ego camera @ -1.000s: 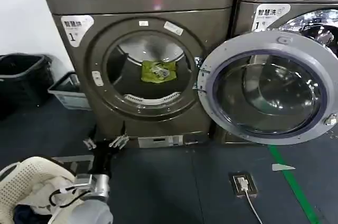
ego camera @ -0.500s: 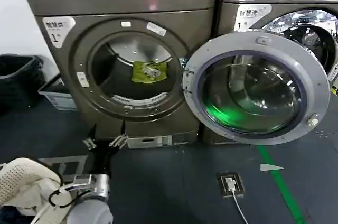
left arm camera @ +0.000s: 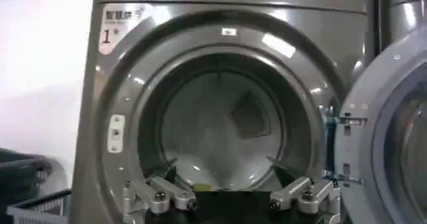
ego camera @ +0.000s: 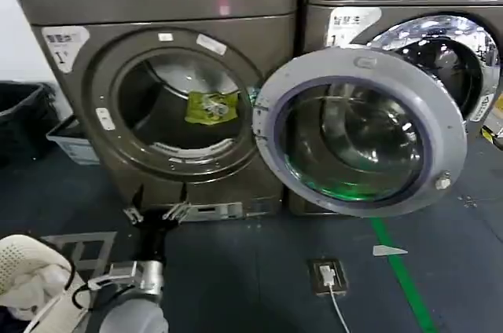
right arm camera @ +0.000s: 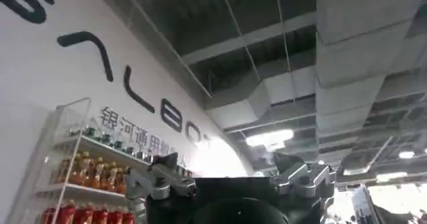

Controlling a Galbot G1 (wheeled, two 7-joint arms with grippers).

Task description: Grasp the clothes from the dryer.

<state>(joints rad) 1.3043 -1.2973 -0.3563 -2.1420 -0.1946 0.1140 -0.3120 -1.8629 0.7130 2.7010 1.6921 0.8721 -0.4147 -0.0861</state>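
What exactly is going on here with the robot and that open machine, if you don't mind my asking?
The robot is facing the dryer, whose glass door hangs open to the right. The clothes, a small yellow-green piece, lie inside the drum, not yet grasped. The left claw is open and empty, low in front of the machine below the porthole. The right claw is open too, pointing up at the ceiling.

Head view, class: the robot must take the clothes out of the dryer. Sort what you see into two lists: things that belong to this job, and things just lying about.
Belongs to the job:
clothes, inside the drum
dryer, its door swung open
left end effector, open, low in front of the dryer

Just lying about:
second machine
cream basket
floor socket
grey crate
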